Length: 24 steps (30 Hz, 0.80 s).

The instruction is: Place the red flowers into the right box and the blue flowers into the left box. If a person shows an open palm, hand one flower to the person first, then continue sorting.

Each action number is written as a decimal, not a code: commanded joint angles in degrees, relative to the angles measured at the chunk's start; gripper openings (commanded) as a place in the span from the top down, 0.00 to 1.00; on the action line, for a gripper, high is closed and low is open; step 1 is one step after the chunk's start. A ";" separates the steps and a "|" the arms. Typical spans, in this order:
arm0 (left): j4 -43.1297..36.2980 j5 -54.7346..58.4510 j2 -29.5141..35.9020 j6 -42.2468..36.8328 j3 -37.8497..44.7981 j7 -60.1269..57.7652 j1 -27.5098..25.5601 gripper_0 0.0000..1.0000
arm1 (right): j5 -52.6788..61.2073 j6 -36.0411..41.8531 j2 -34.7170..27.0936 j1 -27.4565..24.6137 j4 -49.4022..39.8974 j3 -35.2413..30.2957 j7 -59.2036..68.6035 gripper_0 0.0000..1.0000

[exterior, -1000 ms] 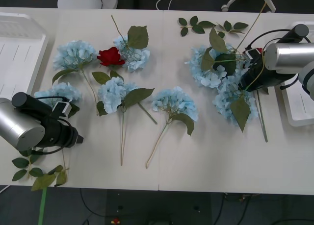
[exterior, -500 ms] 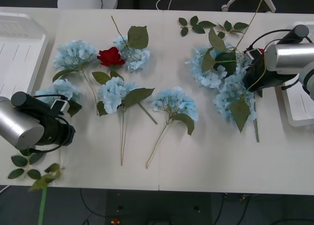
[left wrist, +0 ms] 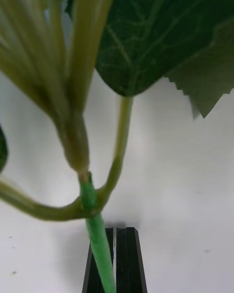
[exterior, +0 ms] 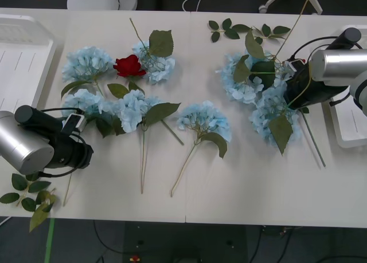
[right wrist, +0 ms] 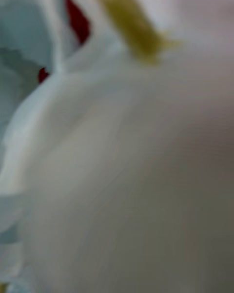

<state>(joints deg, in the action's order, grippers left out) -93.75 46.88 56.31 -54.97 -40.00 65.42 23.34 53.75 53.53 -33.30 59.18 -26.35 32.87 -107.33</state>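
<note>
My left gripper (exterior: 86, 155) hangs low over the table's front left. Its black fingers (left wrist: 127, 261) are shut on the green stem (left wrist: 97, 234) of a blue flower (exterior: 85, 101), whose bloom lies just beyond it. One red flower (exterior: 129, 65) lies at the back left among several blue flowers (exterior: 135, 109). My right gripper (exterior: 292, 90) is buried in a heap of blue flowers (exterior: 252, 82) at the right. Pale petals (right wrist: 122, 176) press against its camera, with a sliver of red (right wrist: 78, 17) behind them. A long stem (exterior: 312, 140) sticks out below that gripper.
The left box (exterior: 23, 57) is a white tray at the table's left edge, and the right box (exterior: 351, 122) stands at the right edge. Bloomless leaf sprigs lie at the front left corner (exterior: 26, 194) and at the back right (exterior: 246, 29).
The blue flower in my left gripper has shifted right, toward the middle blooms, and its stem and leaf sprig moved too. The stem below my right gripper swung left, then right.
</note>
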 commanded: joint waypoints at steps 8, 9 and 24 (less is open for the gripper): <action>-13.47 13.41 12.42 -12.44 13.54 -5.83 8.22 1.00 | 8.91 12.56 -8.63 2.43 -13.65 -7.12 -0.34 1.00; -13.47 14.20 13.56 -14.46 14.78 -5.83 9.97 1.00 | 9.09 13.35 -9.68 2.43 -14.79 -7.29 -0.43 1.00; 0.24 -14.10 17.60 -20.44 14.16 7.27 19.99 1.00 | 8.12 18.89 -23.57 2.52 -22.87 -15.55 -2.89 1.00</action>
<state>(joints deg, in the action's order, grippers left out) -97.33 37.62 71.14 -76.32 -25.35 65.37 41.31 62.64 72.91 -52.08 59.27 -46.54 21.20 -108.20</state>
